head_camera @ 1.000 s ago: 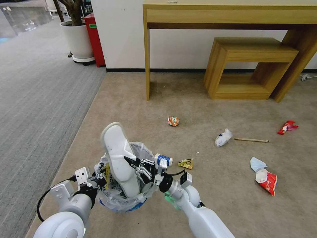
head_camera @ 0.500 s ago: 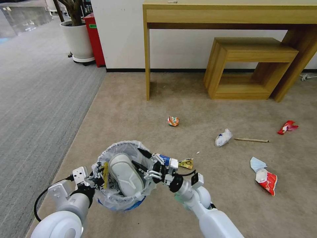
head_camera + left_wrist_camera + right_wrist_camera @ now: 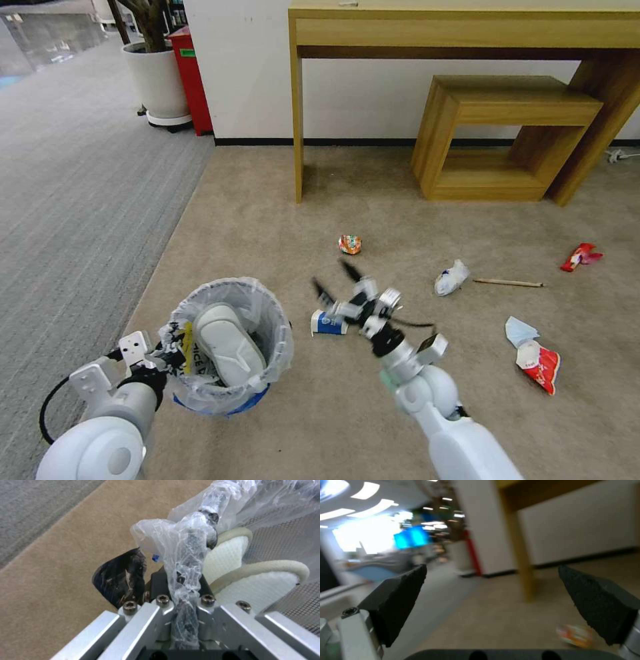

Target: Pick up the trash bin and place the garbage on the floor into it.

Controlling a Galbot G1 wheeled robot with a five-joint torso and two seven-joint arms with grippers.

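The trash bin (image 3: 223, 347), on the floor (image 3: 280, 220), is clamped at its liner rim by the left end effector (image 3: 167, 347). The right end effector (image 3: 335, 281) is held apart above the blue cup (image 3: 328, 323), partly hidden.

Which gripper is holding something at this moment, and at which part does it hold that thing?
The left gripper is shut on the rim of the small blue trash bin, clamping its clear plastic liner. The right gripper is open and holds nothing.
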